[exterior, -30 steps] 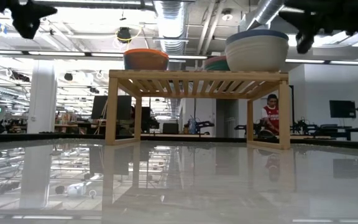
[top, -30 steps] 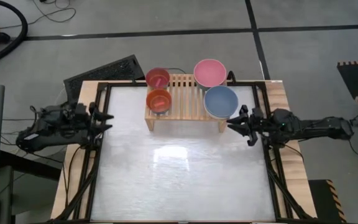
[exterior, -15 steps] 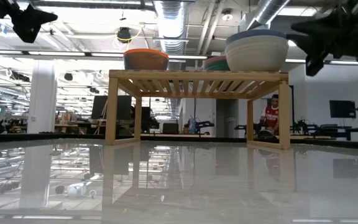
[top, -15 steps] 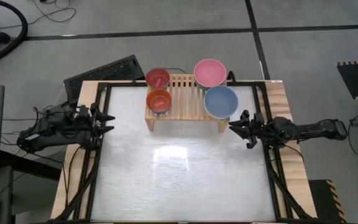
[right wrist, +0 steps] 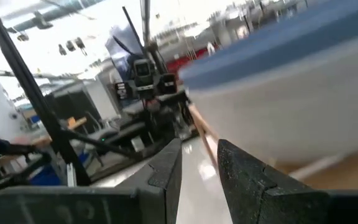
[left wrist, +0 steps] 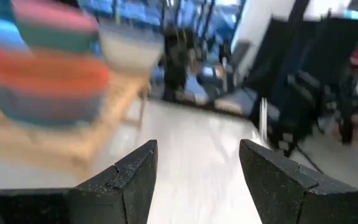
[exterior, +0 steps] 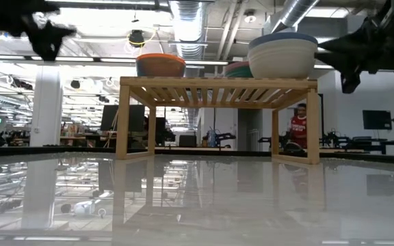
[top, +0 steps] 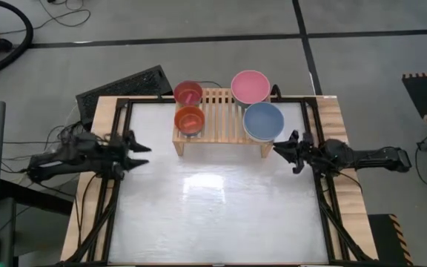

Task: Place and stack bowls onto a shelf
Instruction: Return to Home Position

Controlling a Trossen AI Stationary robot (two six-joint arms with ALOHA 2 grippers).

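Stretches in low from the left side, left arm nearly level, left pincer [top: 138, 152] over the left edge of the tabletop [top: 213, 215], pointed inward, well apart from the shelf [top: 217, 111]. Fingers spread wide, gripping nothing. Same on the right: right arm laid out flat, right pincer [top: 286, 154] over the tabletop's right edge, near the shelf's front right leg, fingers parted by a narrower gap, likewise empty.

Counting from above: one shelf at the back of the tabletop, four bowl tops on its slats: magenta bowl [top: 188, 93] back left, orange bowl [top: 190, 119] front left, pink bowl [top: 250, 87] back right, slate blue bowl [top: 264, 121] front right. Seen level: slate blue nested in a cream bowl [exterior: 282, 58]. In the blurred left wrist view, orange sitting on a bluish bowl [left wrist: 42, 104]. Other lower bowls too hidden to count.

Beyond the shelf, one person [exterior: 297, 130] in a red top.
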